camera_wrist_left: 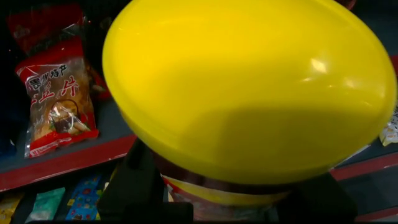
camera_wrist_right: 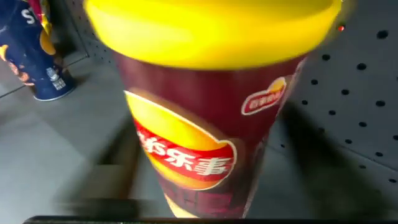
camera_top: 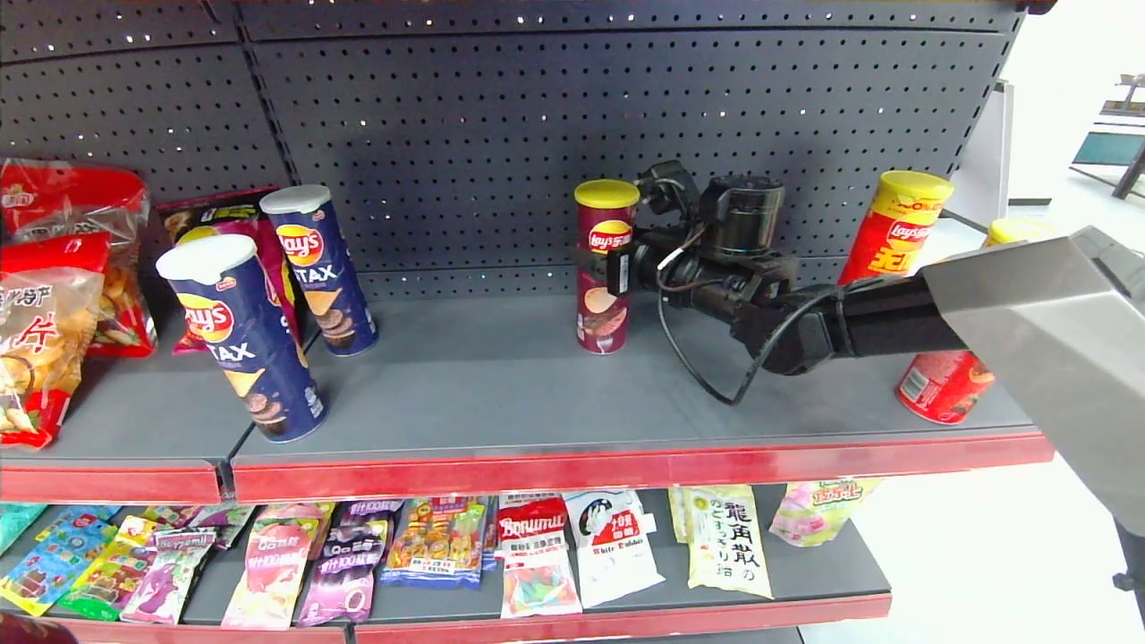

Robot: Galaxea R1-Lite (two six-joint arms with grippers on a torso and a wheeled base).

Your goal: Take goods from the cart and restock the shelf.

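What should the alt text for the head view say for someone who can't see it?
The right gripper is closing on a yellow-lidded maroon chip can upright on the upper shelf. Two blue chip cans and snack bags sit to its left, red cans to its right; candy packets line the lower shelf.

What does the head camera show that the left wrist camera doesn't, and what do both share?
Head view alone: the right gripper closing around a maroon cylindrical chip can with a yellow lid standing on the grey shelf, plus two dark blue chip cans with white lids. Left wrist view alone: a cylindrical can with a wide yellow plastic lid, between the dark fingers of the left gripper. Both: the red-edged clear bag of crisps and the shelf's red front edge.
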